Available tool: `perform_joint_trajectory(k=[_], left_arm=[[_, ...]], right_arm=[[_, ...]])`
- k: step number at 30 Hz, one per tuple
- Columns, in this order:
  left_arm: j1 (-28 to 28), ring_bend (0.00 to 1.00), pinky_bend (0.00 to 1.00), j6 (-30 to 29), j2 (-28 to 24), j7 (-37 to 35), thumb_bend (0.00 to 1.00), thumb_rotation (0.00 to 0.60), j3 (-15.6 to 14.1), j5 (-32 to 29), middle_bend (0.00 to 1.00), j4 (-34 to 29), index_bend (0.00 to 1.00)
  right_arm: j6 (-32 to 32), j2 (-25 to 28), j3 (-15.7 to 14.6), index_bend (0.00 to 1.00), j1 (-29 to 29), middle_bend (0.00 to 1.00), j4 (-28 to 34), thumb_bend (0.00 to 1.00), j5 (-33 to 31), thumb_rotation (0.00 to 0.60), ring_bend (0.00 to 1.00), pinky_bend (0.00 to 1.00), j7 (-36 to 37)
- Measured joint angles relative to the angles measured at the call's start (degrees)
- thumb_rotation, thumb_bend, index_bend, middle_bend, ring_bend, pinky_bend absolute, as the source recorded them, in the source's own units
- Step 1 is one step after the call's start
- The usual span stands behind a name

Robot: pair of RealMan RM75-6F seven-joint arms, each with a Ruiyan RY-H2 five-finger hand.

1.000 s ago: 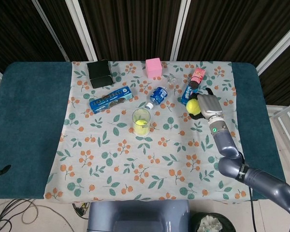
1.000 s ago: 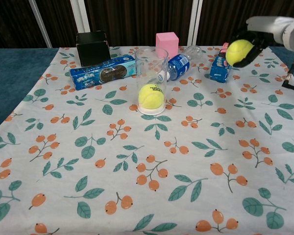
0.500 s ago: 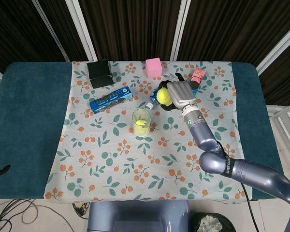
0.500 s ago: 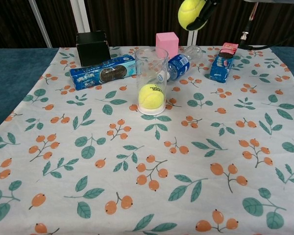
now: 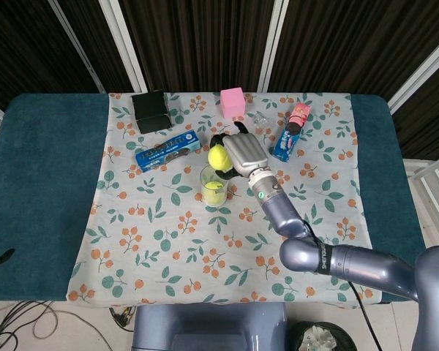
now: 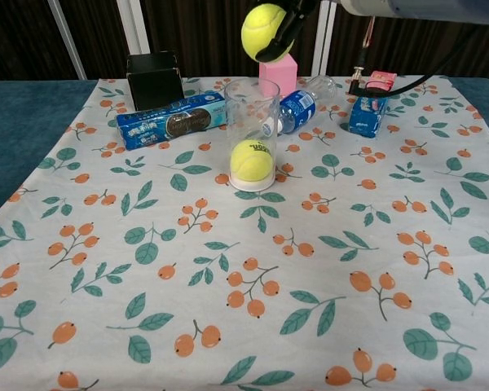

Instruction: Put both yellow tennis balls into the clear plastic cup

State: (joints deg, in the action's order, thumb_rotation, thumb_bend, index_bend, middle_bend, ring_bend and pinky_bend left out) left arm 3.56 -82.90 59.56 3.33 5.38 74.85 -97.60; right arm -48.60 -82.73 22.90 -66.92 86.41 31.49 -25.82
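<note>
Since the earlier frames, the right hand [image 5: 241, 152] has been carried leftward across the table [image 5: 44, 183], clamped on the second tennis ball [image 6: 266, 31], held above the cup [image 6: 252, 134]. One ball [image 6: 252, 160] is already inside; release is judged next.

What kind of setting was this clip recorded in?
Probably a lab or staged test area, not a home: a table under a floral cloth holds scattered props such as a pink cube and cookie pack, backed by dark curtains.
</note>
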Motion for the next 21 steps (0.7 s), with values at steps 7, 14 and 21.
perform_joint_trajectory(k=[7, 14, 21], left_arm=[[0.0, 0.00, 0.00, 0.1, 0.0, -0.1, 0.02, 0.600, 0.1, -0.3, 0.00, 0.1, 0.00], [0.0, 0.00, 0.00, 0.0, 0.0, -0.1, 0.02, 0.600, 0.2, -0.3, 0.00, 0.1, 0.00], [0.0, 0.00, 0.00, 0.1, 0.0, 0.1, 0.02, 0.600, 0.1, -0.3, 0.00, 0.1, 0.00]], right_arm=[[-0.4, -1.2, -1.4, 0.40, -0.4, 0.30, 0.4, 0.43, 0.3, 0.600, 0.51, 0.00, 0.7], [-0.6, -1.2, -2.1, 0.33, -0.8, 0.19, 1.9, 0.33, -0.2, 0.600, 0.41, 0.00, 0.8], [-0.1, -0.3, -2.3, 0.25, -1.6, 0.11, 3.2, 0.24, -2.3, 0.600, 0.29, 0.00, 0.8]])
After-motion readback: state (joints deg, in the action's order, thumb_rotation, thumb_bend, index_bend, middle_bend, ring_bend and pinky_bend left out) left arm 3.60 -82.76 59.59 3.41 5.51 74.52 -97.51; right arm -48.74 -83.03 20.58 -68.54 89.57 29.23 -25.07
